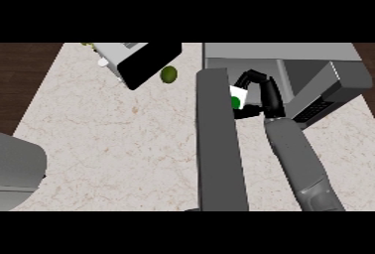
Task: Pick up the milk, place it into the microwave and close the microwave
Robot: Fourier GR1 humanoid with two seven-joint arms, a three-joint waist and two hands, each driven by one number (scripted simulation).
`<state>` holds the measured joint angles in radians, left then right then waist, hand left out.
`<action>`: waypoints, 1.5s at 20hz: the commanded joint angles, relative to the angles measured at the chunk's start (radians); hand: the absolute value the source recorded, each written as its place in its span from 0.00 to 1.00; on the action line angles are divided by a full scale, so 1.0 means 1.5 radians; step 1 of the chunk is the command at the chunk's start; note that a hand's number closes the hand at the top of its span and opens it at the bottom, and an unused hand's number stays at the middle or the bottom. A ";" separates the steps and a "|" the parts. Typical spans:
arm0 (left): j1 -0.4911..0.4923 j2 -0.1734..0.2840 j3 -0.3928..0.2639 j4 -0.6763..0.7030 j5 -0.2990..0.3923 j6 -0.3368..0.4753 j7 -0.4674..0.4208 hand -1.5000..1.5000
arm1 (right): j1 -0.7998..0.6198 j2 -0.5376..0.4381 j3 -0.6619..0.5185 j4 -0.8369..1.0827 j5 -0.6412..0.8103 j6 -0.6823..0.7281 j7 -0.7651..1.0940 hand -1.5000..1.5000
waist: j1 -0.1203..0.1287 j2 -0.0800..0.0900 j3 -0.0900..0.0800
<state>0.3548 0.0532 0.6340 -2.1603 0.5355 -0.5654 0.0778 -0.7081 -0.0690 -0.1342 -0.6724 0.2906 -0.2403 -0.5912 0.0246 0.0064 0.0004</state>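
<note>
With the right hand (265,94) fingers clamped on the milk (237,97) beside the open microwave door (218,144), carry it level deep into the microwave (307,64) before letting go

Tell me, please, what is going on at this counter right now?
The robot's right hand is curled round the milk, a small white carton with a green mark, and holds it in front of the microwave. The microwave door stands open, reaching toward the view's lower edge. The milk does not look set down inside yet. A green fruit lies on the counter to the left. The left hand is out of view.
</note>
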 commanded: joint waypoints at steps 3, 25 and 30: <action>-0.028 0.019 0.002 0.030 0.004 0.003 0.008 0.00 | -0.148 -0.013 -0.026 0.161 0.041 -0.098 0.030 1.00 | 0.015 0.006 0.000; -0.076 0.015 -0.043 0.055 -0.041 -0.011 0.001 0.00 | -0.216 -0.143 -0.039 0.348 0.120 -0.338 -0.051 1.00 | 0.065 0.037 0.002; -0.101 0.029 -0.039 0.093 -0.042 -0.018 -0.012 0.00 | -0.221 -0.149 -0.043 0.387 0.129 -0.434 0.029 0.00 | 0.073 0.041 0.001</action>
<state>0.2208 0.0819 0.5730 -2.0607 0.4721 -0.5816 0.0695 -1.0361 -0.2762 -0.2043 -0.1294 0.4626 -0.7809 -0.6010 0.1277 0.0654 0.0034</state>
